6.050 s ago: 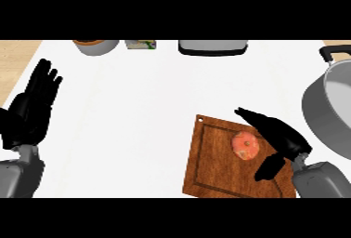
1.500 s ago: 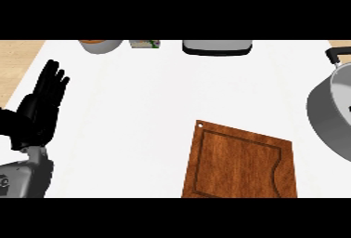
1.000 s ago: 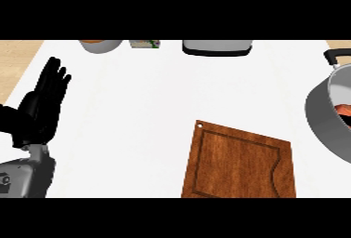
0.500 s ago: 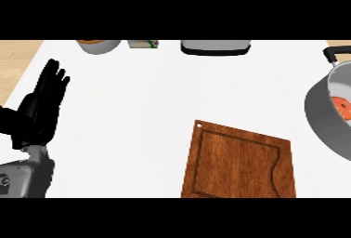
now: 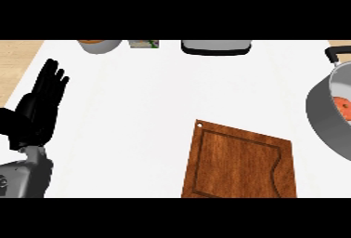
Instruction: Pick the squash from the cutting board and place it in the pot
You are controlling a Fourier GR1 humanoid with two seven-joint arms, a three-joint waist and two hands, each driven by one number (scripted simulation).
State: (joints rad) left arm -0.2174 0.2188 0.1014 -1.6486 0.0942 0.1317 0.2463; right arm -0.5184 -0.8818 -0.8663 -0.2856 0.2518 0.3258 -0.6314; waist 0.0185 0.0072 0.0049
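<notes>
The orange squash (image 5: 344,107) lies inside the grey pot (image 5: 321,117) at the right edge, only partly in view. The brown wooden cutting board (image 5: 238,161) lies bare at the lower middle. My left hand (image 5: 37,111) rests open at the left edge, fingers pointing up, holding nothing. My right hand does not show.
Along the counter's back edge stand a grey bowl (image 5: 100,45) with orange contents, a small green-and-white packet (image 5: 144,43) and a dark grey appliance (image 5: 215,46). The pot's black handle (image 5: 334,55) sticks out at the top right. A wooden floor strip (image 5: 17,51) shows at the far left.
Six seconds ago my right hand was over the squash on the board. Since then the squash has appeared in the pot and the right hand has left the view.
</notes>
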